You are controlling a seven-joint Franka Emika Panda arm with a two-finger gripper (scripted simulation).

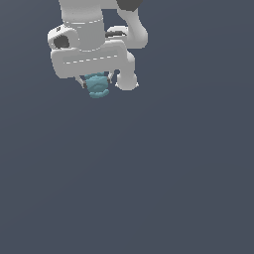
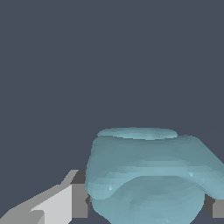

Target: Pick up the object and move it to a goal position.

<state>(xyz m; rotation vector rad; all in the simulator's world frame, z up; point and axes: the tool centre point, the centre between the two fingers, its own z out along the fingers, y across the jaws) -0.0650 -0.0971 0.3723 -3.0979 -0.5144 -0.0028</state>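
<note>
The object (image 1: 97, 84) is a small teal-blue rounded lump, seen under the white hand near the top of the exterior view, toward that view's left. My gripper (image 1: 97, 82) is shut on it, one thin finger showing at each side of the lump. Up close in the wrist view, the object (image 2: 148, 175) fills the space between the two fingers (image 2: 72, 201), with faint ridges across its face. The white hand hides its upper part in the exterior view. No goal marker shows in either view.
A plain dark blue-grey surface (image 1: 149, 173) fills both views. The white arm (image 1: 99, 30) comes in from the top of the exterior view.
</note>
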